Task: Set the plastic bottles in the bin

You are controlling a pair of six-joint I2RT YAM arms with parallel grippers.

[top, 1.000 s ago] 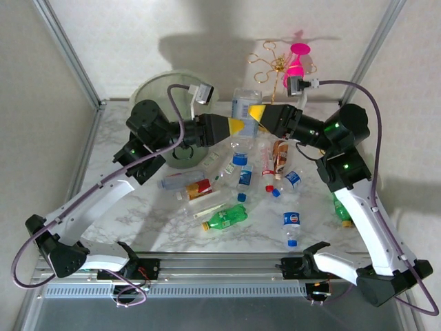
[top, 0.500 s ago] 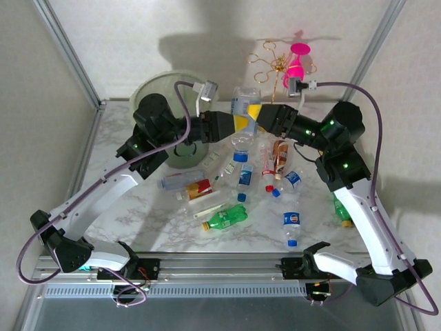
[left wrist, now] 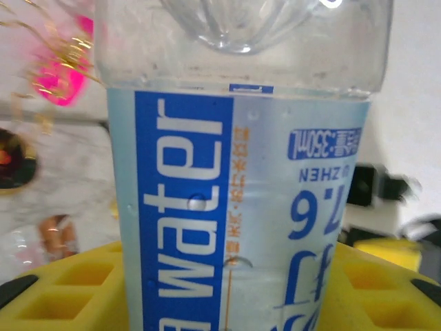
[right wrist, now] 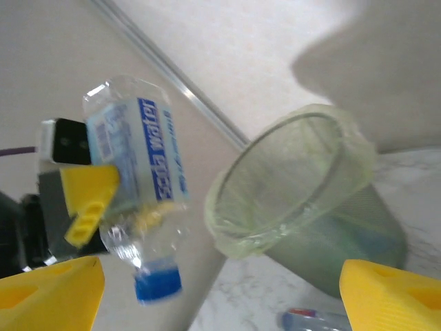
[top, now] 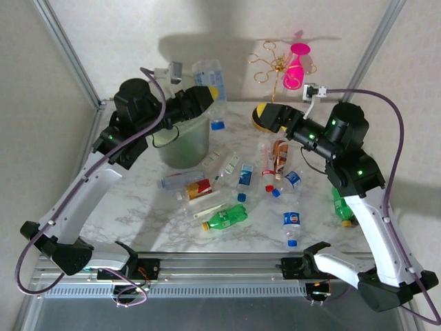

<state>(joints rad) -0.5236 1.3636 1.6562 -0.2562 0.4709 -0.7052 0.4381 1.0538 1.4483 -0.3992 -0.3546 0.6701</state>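
Left gripper (top: 207, 93) clamped on clear blue-labelled plastic water bottle (left wrist: 234, 207), cap down, aloft beside rim of pale-green translucent round bin (right wrist: 344, 221). Right gripper (top: 262, 114) wide open, empty. Other bottles (top: 226, 217) lie on marble table (top: 145, 207).

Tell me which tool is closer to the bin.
Left. The left tool holds a water bottle right by the rim of the bin. The right tool hangs open farther right, over the table, clear of the bin.
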